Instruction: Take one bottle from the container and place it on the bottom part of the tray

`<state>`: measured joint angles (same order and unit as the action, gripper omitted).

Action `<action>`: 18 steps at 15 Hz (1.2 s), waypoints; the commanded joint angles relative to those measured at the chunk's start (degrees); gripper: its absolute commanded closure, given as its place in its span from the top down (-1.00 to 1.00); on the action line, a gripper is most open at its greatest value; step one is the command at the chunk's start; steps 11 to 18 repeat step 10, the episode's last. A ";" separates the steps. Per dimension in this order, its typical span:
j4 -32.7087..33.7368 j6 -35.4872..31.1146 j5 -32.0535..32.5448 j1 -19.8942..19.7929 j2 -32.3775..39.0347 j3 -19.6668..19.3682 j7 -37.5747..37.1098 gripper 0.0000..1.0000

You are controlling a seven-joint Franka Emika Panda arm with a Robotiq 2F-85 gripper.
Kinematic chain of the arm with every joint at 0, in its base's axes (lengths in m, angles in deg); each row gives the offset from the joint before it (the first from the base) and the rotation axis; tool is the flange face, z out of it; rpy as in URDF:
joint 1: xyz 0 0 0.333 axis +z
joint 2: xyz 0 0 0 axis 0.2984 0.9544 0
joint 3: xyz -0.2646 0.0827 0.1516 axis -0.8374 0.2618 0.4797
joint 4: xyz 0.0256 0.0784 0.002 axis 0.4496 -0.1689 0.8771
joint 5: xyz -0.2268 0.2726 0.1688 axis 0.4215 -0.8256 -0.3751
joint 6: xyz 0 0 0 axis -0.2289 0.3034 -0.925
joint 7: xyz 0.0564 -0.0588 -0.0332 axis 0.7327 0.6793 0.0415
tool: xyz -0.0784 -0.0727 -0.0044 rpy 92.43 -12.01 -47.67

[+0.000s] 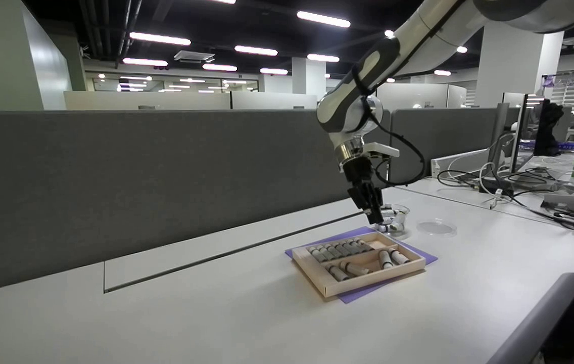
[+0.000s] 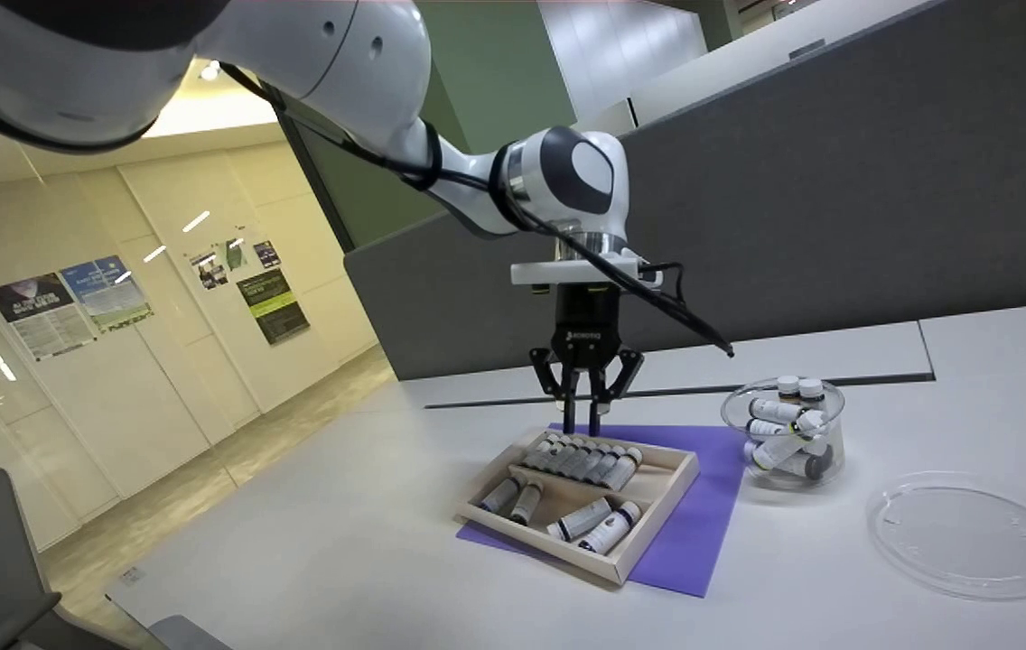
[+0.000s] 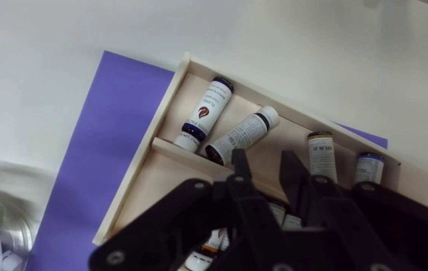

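Note:
In an exterior view the container (image 2: pixel 838 456), a see-through cup, holds several white-labelled bottles (image 2: pixel 775 412), some with white caps up. Its edge also shows in the wrist view. The pale wooden tray (image 2: pixel 662 519) has a divider (image 3: pixel 178 152) between two long compartments. One has a packed row of bottles (image 2: pixel 581 462); the other has several lying bottles, including a blue-banded one (image 3: pixel 208 107) and a white-capped one (image 3: pixel 244 133) side by side. My gripper (image 3: pixel 263 154) hovers over the tray, fingers (image 3: pixel 239 160) apart, nothing between them. It hides part of the packed row.
Under the tray lies a purple sheet (image 2: pixel 703 533) that sticks out around it. A transparent round lid (image 2: pixel 969 537) rests on the table beyond the container. A grey partition (image 1: pixel 165 187) runs along the back. Cables (image 1: pixel 514 177) and a monitor (image 1: pixel 524 126) stand farther off.

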<state>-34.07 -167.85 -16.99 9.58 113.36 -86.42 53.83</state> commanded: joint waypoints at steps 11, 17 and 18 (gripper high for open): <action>-3.55 2.75 -0.66 -0.45 -2.16 0.09 0.89 -0.42; -3.55 2.75 -0.66 -0.45 -2.16 0.09 0.89 -0.42; -3.55 2.75 -0.66 -0.45 -2.16 0.09 0.89 -0.42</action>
